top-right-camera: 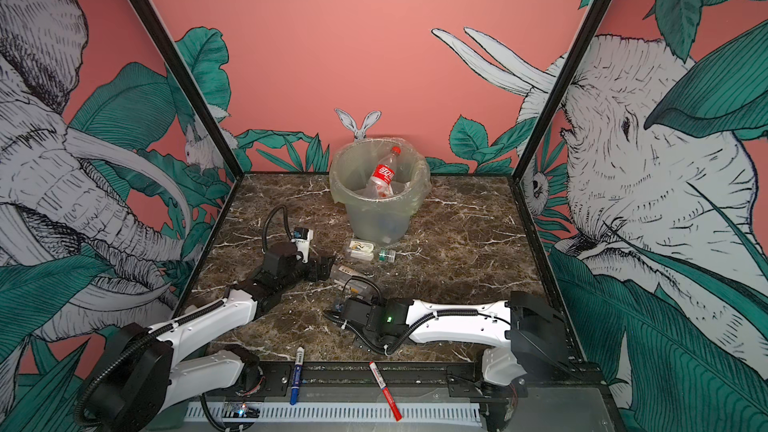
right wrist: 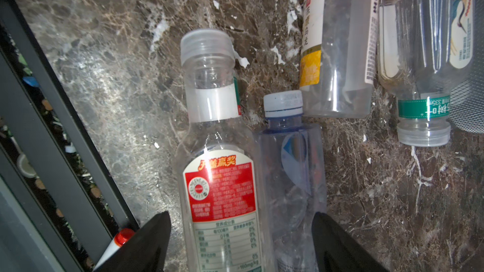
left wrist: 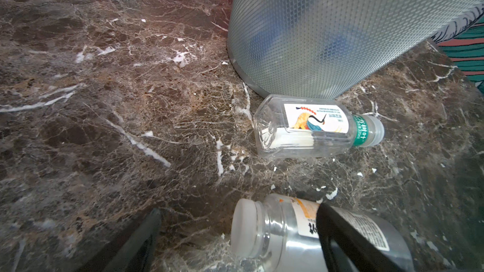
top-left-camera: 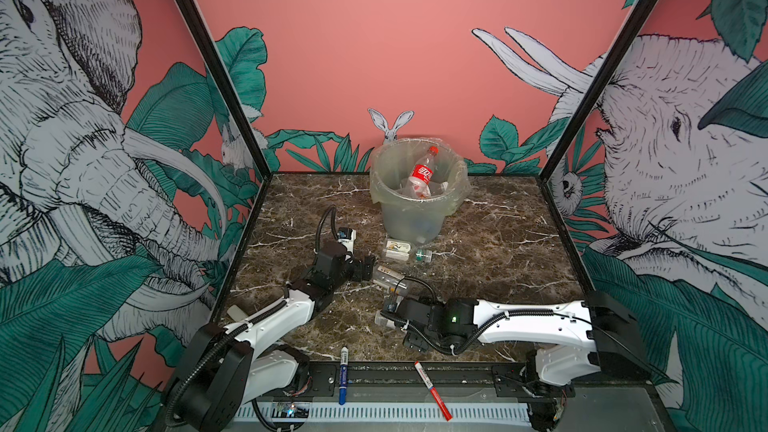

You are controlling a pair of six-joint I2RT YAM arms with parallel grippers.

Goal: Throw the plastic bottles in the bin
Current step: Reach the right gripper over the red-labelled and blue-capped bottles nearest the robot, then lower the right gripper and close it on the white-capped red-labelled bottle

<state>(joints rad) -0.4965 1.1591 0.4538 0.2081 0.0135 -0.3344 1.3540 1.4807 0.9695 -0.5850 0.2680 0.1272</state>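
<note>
As right arm [top-left-camera: 519, 320] lies low, fingers [right wrist: 154, 242] straddle bottles [right wrist: 220, 179]

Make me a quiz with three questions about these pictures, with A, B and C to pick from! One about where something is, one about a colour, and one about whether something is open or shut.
1. Where does the crane-picture bottle lie?
A. On the table, beside the foot of the bin
B. Inside the bin
C. Up in the air

2. What colour is the cap of the red-labelled bottle sticking up in the bin?
A. Green
B. Yellow
C. Red

3. How is the left tool?
A. Shut tight
B. Open
C. Folded away out of sight

Answers:
1 A: it lies on its side on the marble right by the bin's base.
2 C: the cap above the bin's rim is red.
3 B: its two fingers stand wide apart in the left wrist view.
</note>
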